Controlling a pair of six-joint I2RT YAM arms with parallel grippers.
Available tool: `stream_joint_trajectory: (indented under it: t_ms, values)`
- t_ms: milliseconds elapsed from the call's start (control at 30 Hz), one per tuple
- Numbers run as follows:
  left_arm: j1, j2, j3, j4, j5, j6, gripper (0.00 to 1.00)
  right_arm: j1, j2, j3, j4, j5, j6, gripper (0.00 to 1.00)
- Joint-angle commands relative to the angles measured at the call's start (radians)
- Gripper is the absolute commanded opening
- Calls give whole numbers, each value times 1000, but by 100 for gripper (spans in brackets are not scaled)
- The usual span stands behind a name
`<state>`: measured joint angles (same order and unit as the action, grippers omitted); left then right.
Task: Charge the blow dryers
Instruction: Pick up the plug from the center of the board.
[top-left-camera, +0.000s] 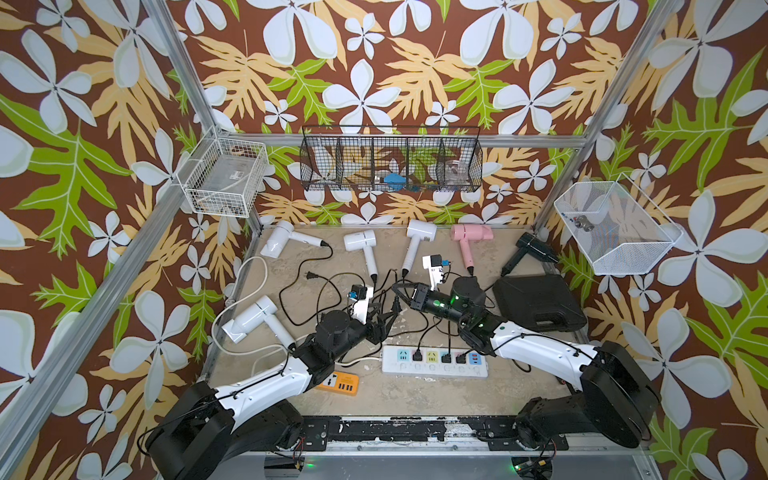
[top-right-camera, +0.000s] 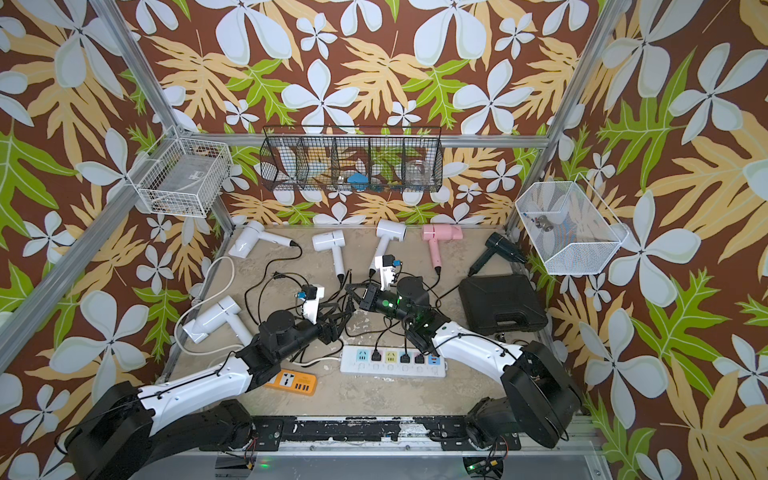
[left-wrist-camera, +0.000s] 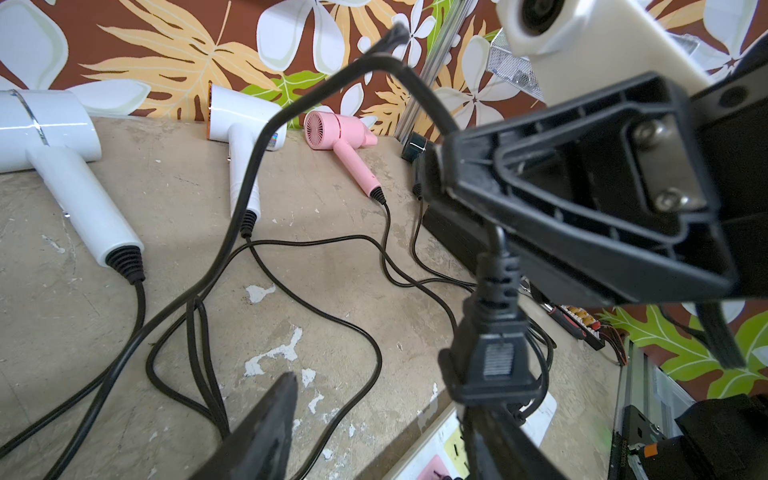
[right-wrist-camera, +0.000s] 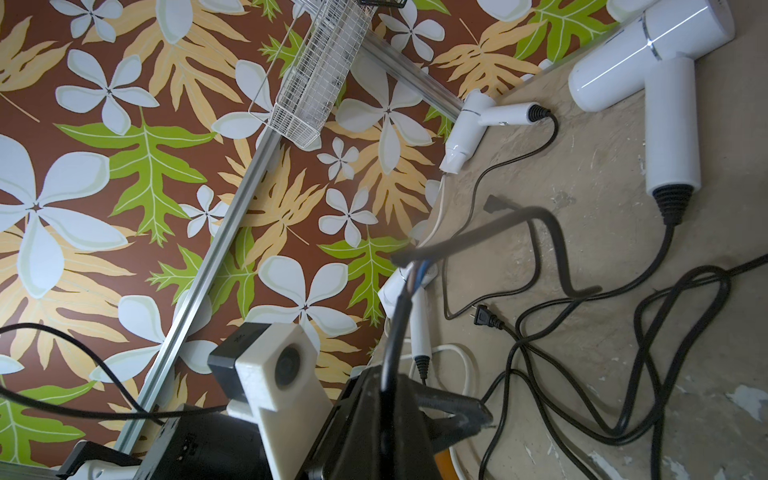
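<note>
DESK: Which step is this?

PHOTOGRAPHER: A plug handover above the counter (top-left-camera: 415, 399). The right end effector (top-left-camera: 400, 296) is clamped on a black cord (left-wrist-camera: 332, 85) just behind its plug (left-wrist-camera: 492, 365), which hangs free. The left end effector (top-left-camera: 388, 313) has its fingers apart on either side of that plug and is not gripping it.

DESK: And the blow dryers (top-left-camera: 360, 241)?

PHOTOGRAPHER: All six lie on the counter. Three white ones, the pink dryer (top-left-camera: 471, 233) and the black dryer (top-left-camera: 534, 245) are in a row along the back wall. A fourth white dryer (top-left-camera: 253, 318) lies nearer the left side. Three plugs sit in the white power strip (top-left-camera: 434, 361) at the front, and one loose plug (top-left-camera: 309, 275) lies beside the tangle of cords. I cannot tell which dryer the held cord belongs to.

DESK: What does the next move call for?

PHOTOGRAPHER: As I read it, the left fingers need to close squarely on the plug body, and then the right lets the cord go. After that the plug goes down into a free socket on the strip — with enough slack drawn from the tangle that nothing drags.
</note>
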<state>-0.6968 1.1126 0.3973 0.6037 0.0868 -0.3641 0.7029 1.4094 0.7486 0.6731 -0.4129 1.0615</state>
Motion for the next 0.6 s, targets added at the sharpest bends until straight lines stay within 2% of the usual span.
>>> stream_joint_trajectory:
  t_ms: [0, 100, 300, 567]
  values:
    - [-1, -4, 5, 20, -13, 11, 50, 6, -1, -8, 23, 5, 2, 0]
    - [-3, -9, 3, 19, -12, 13, 35, 7, 0, -6, -16, 14, -8, 0]
    - [-4, -11, 3, 23, -3, 18, 13, 7, 9, 4, -84, 14, -38, 0]
    - [-11, -10, 5, 30, 21, 31, 0, 7, 31, 35, -143, -20, -91, 0]
